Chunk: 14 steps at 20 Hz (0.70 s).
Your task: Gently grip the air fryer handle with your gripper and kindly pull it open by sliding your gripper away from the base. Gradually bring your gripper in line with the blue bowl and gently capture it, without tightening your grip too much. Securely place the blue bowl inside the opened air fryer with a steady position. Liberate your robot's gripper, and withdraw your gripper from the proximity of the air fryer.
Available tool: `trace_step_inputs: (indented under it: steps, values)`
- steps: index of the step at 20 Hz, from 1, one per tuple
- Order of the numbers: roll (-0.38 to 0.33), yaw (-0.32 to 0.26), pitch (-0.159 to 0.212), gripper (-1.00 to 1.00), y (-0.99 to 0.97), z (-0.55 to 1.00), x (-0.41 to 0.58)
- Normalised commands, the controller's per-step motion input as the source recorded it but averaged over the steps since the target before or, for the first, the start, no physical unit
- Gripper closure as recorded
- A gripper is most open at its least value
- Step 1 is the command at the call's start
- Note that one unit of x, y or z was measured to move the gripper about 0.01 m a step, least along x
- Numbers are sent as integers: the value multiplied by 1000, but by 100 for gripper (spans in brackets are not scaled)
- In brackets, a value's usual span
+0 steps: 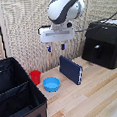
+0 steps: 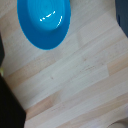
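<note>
The black air fryer (image 1: 104, 41) stands at the exterior view's right, its drawer front flush with the body. The air fryer handle (image 1: 97, 50) sticks out from the middle of that front. The light-blue bowl (image 1: 52, 84) rests on the wooden table, and it also fills one corner of the wrist view (image 2: 44, 22). My gripper (image 1: 55, 46) hangs high above the table, above and a little behind the bowl, far from the air fryer. It is open with nothing between its blue-tipped fingers (image 1: 62, 45). The wrist view does not show the fingers.
A small red cup (image 1: 35, 76) sits close beside the bowl. A dark-blue slab (image 1: 71, 69) stands on edge between the bowl and the air fryer. A black fabric case (image 1: 15, 95) with dividers fills the exterior view's lower left, its edge (image 2: 7, 102) showing in the wrist view.
</note>
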Motion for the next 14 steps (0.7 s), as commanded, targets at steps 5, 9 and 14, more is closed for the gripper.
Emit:
trace_step_inputs:
  steps: [5,9,14]
  values:
    - [-45,-369,0,-100,-89,0,15]
    - [-125,-299,0,-100,-201,24,0]
    - [-225,-206,-5,-100,-242,15,3]
